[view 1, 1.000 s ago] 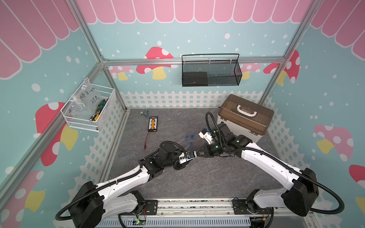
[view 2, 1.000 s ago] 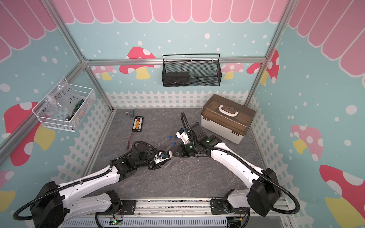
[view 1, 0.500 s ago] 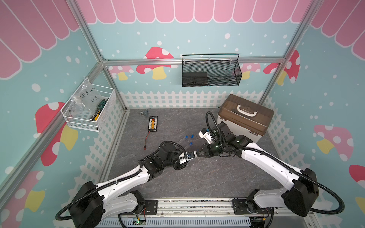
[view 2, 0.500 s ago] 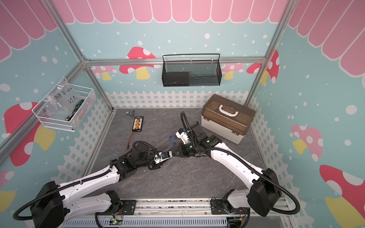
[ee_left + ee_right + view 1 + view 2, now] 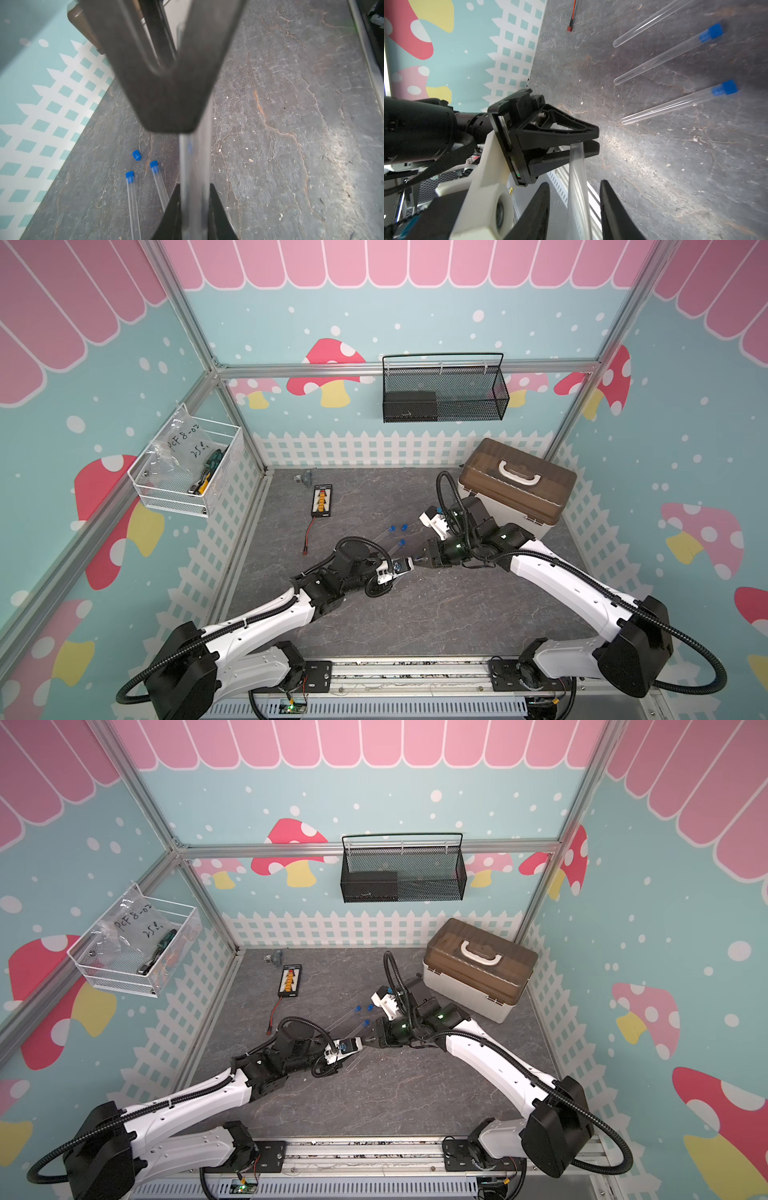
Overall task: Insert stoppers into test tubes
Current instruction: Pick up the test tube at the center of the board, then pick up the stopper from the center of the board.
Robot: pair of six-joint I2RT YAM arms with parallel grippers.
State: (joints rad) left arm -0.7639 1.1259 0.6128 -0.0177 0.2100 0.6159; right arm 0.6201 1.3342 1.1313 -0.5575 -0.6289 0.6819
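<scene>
**Mid-desk: one tube, one claw gripping it**

At left, the main risk is the grip. The left claw [image 5: 591,142] pinches the clear tube [image 5: 195,155] between its tips, and most of the tube juts out to the right with nothing under it. I judge that a smooth round wall in so narrow a pinch could swivel or slide. A push on a stopper would then go off line, and a harder squeeze might crack the tube.

Just far of that claw, three tubes [image 5: 660,58] lie side by side on the desk [image 5: 415,614]. Two show stoppers [image 5: 713,32] in their mouths; the third's mouth is out of frame. A loose stopper [image 5: 136,155] lies just beside them. It is small and round, so it may roll or skip out of a pinch, and a reach for it could nudge the capped tubes.

Further right, the right claw [image 5: 574,184] straddles the held tube. If it drifts sideways as it pulls away, it could knock the tube askew.

The left claw is clenched on the tube, which seems to hang clear of the desk. No blue shows on the tube, and I cannot tell which end points right. The right claw is partly open, with a finger on either side of the tube. It holds nothing, and I see no contact.
</scene>
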